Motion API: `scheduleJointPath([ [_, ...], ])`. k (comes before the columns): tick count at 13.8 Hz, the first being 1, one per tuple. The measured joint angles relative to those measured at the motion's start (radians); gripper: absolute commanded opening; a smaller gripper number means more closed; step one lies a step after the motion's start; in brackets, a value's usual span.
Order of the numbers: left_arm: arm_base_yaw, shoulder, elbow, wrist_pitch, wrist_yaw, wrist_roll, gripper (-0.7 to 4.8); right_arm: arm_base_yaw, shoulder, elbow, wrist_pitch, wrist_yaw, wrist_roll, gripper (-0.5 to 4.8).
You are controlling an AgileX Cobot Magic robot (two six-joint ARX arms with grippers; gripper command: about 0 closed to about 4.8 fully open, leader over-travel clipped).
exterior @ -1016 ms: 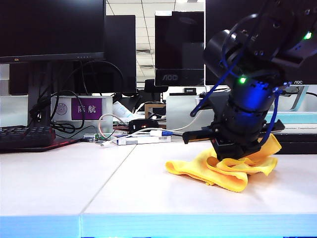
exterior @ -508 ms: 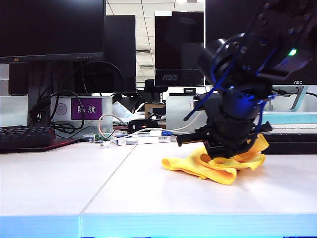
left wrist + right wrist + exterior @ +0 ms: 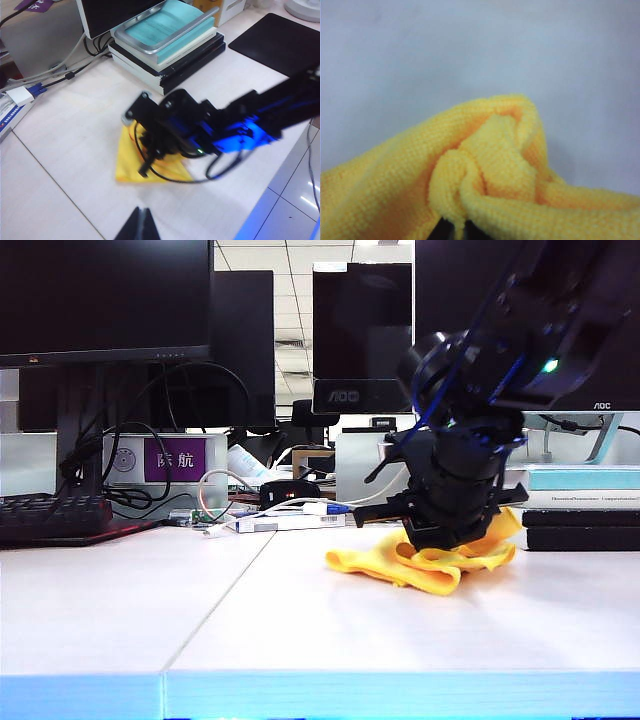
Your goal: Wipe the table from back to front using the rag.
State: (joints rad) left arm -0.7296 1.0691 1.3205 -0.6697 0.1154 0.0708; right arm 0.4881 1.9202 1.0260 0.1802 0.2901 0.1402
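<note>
- Right gripper point(image 3: 447, 542): low over the table point(image 3: 300, 630), right of centre in the exterior view, pointing down into the rag point(image 3: 425, 568).
- Its fingers are closed on a bunched fold of the rag; the right wrist view shows the cloth point(image 3: 485, 170) puckered up tight where the dark fingertips point(image 3: 451, 231) meet at the frame edge.
- Rag: yellow, crumpled, lying on the table under the right gripper. Part trails to the left of the gripper as a flat lobe; part rises behind it toward the books point(image 3: 580, 505).
- In the left wrist view the rag point(image 3: 131, 167) shows as a flattened yellow patch on the table point(image 3: 60, 150), mostly covered by the right arm's black wrist point(image 3: 175, 125).
- Left gripper point(image 3: 140, 225): only the dark finger ends show at the frame's edge in the left wrist view, drawn together to a point, nothing between them. It hangs above the table, well apart from the rag. Not visible in the exterior view.
- Table: white, a thin seam running from back to front left of the rag, light blue front edge point(image 3: 300, 695).
- Back of the table: monitors point(image 3: 105, 300), a keyboard point(image 3: 55, 515) at far left, loose cables point(image 3: 215, 495), a purple sign point(image 3: 175, 458).
- Books stacked just behind the rag at right; the left wrist view shows the stack point(image 3: 167, 45) topped by a teal cover and a metal stand foot.
- Black mat point(image 3: 277, 42) lies beyond the stack in the left wrist view.
</note>
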Motion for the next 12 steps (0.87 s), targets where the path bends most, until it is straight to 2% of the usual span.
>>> scheduleJointPath([
  [8, 0.0, 0.0, 0.0, -0.032, 0.001, -0.023, -0.05, -0.024, 0.173, 0.225, 0.015, 0.005, -0.053, -0.02],
  [12, 0.0, 0.0, 0.0, -0.047, 0.001, -0.023, -0.05, -0.05, 0.219, 0.281, 0.036, -0.006, -0.086, -0.02],
])
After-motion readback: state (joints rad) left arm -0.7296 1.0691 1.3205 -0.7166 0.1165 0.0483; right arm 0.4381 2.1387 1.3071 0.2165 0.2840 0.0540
